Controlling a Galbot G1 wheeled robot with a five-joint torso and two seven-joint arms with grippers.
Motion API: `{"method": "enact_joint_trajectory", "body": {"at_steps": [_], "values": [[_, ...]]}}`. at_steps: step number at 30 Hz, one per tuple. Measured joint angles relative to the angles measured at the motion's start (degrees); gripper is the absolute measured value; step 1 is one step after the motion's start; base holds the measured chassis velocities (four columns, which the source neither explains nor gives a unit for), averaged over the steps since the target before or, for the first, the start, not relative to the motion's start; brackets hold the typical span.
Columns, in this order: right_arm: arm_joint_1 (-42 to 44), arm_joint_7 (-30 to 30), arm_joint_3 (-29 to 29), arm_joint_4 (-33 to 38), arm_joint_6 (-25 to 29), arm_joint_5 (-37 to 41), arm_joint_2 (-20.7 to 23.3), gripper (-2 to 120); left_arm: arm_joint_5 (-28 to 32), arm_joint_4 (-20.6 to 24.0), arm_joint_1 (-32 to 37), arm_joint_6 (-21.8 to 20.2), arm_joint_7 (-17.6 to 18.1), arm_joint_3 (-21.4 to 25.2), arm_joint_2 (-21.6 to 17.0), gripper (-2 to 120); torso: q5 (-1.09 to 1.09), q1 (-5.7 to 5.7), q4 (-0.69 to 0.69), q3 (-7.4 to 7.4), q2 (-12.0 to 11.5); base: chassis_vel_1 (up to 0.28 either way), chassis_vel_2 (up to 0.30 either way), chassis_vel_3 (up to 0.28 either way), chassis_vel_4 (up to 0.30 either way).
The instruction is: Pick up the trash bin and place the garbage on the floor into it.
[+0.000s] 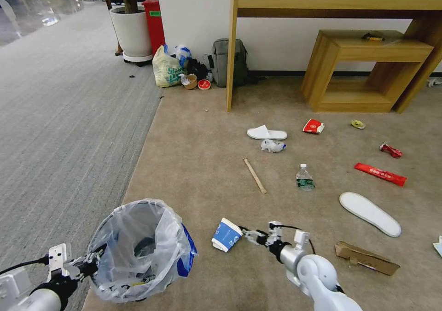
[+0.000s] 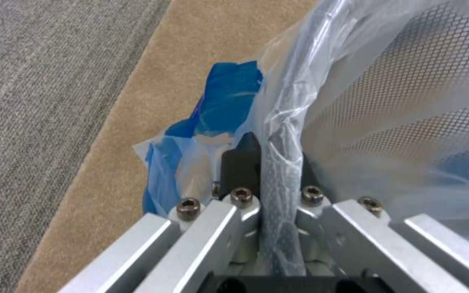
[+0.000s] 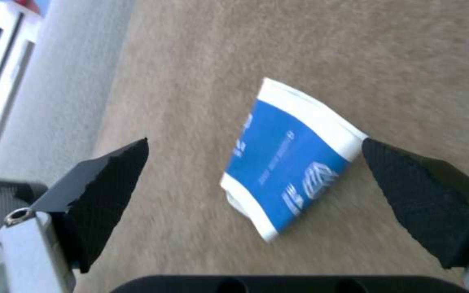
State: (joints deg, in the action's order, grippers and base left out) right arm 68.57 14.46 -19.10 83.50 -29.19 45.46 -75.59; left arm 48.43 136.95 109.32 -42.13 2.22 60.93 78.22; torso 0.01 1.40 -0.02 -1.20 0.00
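You have the trash bin (image 1: 138, 251) clamped by its rim in the left pincer (image 1: 90, 264), while the right pincer (image 1: 246, 234) gapes beside the paper cup (image 1: 226, 235); other garbage lies beyond it.

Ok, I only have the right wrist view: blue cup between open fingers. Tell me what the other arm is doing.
Observer: The left claw is shut on the trash bin rim, bag liner pinched in.
Operator: Say where the bin sits relative to the cup.
Observer: Left of the paper cup, mouth open upward.
Operator: List what else is nearby.
Observer: A cardboard strip lies right of the right claw; a bottle lies beyond it.
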Motion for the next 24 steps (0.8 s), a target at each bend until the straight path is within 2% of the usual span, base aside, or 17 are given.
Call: {"method": "enact_joint_trajectory", "body": {"at_steps": [3,5,11,24], "values": [[-1.55,-0.87,0.44,-1.57,-1.37,2.74,-0.66,100,-0.68,0.38,0.23,0.00,0.03,-0.20,0.76,0,-0.01,0.00,0.01,0.00,0.00,0.000,0.000,0.000,0.000],[-2.05,-3.61,1.07,-2.30,-2.58,6.13,-1.06,100,-1.33,0.71,0.37,-0.04,0.06,-0.39,1.56,0,-0.01,0.00,0.00,0.00,0.00,0.000,0.000,0.000,0.000],[-0.45,-10.14,1.46,-2.39,-3.10,9.09,-1.09,100,-1.83,0.81,0.06,-0.04,0.21,-0.67,2.05,0,-0.01,0.00,0.00,0.00,0.00,0.000,0.000,0.000,0.000],[-2.39,-9.08,1.12,-5.91,-1.84,7.67,-2.33,100,-2.12,0.78,0.13,-0.04,0.24,-1.20,2.02,0,-0.01,0.00,0.00,0.00,0.00,0.000,0.000,0.000,0.000]]}}
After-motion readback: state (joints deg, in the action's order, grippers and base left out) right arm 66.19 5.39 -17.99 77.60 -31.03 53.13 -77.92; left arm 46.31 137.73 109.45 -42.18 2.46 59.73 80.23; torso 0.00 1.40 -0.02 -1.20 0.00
